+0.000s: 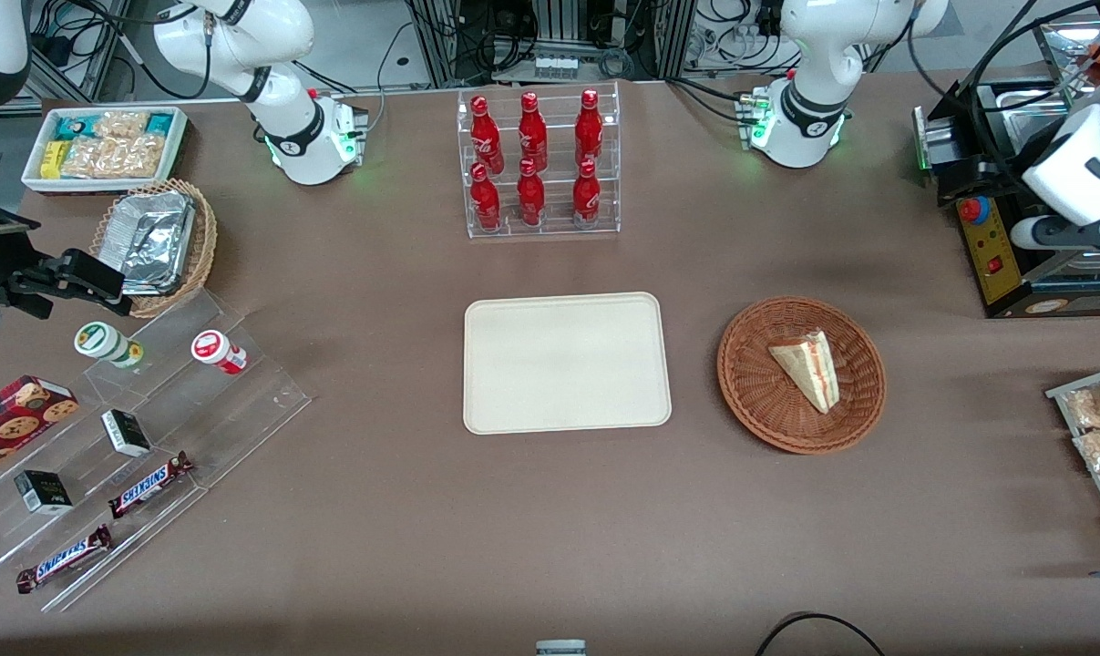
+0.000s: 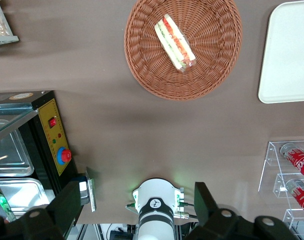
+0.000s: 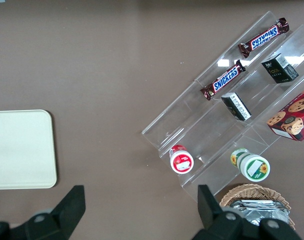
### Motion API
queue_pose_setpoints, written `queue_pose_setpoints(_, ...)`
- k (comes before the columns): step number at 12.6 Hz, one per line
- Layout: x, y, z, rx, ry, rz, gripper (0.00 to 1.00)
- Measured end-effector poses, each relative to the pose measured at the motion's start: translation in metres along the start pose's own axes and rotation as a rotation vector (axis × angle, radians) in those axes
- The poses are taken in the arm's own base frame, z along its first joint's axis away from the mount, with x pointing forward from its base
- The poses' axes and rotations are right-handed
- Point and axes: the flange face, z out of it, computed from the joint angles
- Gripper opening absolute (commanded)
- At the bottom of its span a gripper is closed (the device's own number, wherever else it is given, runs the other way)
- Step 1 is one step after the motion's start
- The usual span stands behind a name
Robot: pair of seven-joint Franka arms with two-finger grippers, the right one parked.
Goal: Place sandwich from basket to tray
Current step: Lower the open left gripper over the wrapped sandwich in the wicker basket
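My gripper (image 2: 134, 212) is hovering wide open, high up off to the side of the basket (image 1: 752, 394), not yet lined up on the sandwich (image 1: 809, 368); tray (image 1: 513, 401) is waiting beside the basket.

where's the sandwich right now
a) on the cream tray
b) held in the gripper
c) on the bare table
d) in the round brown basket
d: the sandwich lies in the basket, the tray beside it holds nothing, and the left gripper hangs open high above the table, apart from the basket.
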Motion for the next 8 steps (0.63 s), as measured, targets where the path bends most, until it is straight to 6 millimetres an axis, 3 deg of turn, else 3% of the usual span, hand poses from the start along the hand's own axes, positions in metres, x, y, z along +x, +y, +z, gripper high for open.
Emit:
queue_pose_setpoints(4,0.007,0.005,-0.002,0.015,0.046,0.009,1.00)
queue_pose_setpoints(6,0.016,0.008,0.011,0.017,0.037,0.015,1.00)
queue_pose_setpoints(8,0.033,0.015,0.039,0.020,0.042,0.029,1.00)
